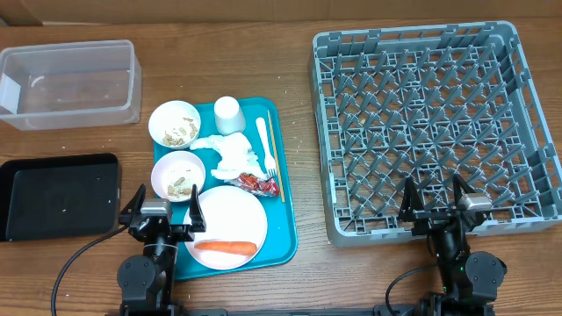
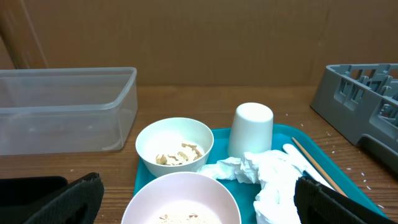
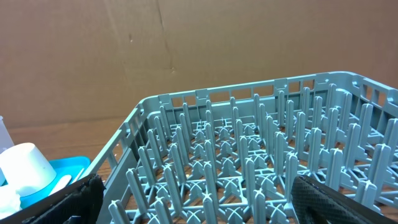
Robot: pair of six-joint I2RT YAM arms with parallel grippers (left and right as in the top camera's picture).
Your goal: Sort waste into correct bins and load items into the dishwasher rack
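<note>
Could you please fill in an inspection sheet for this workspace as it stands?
Surface: wooden table, a few pale crumbs between teal tray and rack.
Job's things: rack empty; clear tub and black tray look empty; on the teal tray sit a cup, two bowls holding scraps, tissue, wrapper, fork, chopstick and a plate bearing a carrot.
Clutter: nothing seen.
Grippers: left gripper open, above the teal tray's left edge; right gripper open, at the rack's near edge; neither holds anything.
Cables: black cable at the left arm's base, another at the right's.
Surroundings: cardboard wall behind the table.
</note>
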